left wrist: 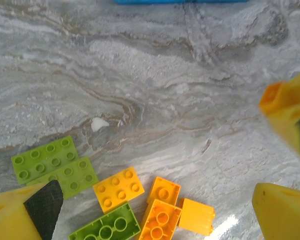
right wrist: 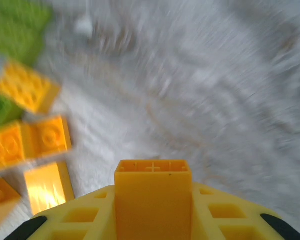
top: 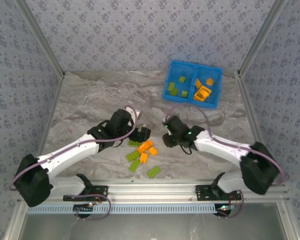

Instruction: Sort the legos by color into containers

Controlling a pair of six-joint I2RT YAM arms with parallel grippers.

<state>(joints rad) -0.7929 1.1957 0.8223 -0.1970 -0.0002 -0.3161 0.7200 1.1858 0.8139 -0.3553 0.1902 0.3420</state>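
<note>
Lime-green and orange studded legos (top: 144, 152) lie loose in a cluster on the grey marbled tabletop (top: 90, 95), near its front edge and between the two arms. The blue tray (top: 195, 65) stands at the far right, with green bricks (top: 177, 85) in its left compartment and orange bricks (top: 203, 91) in its right. The left fingers (left wrist: 15, 217) are spread wide above the cluster and grip nothing. The right fingers (right wrist: 225, 217) are closed around one orange brick (right wrist: 152, 195), just right of the cluster.
</note>
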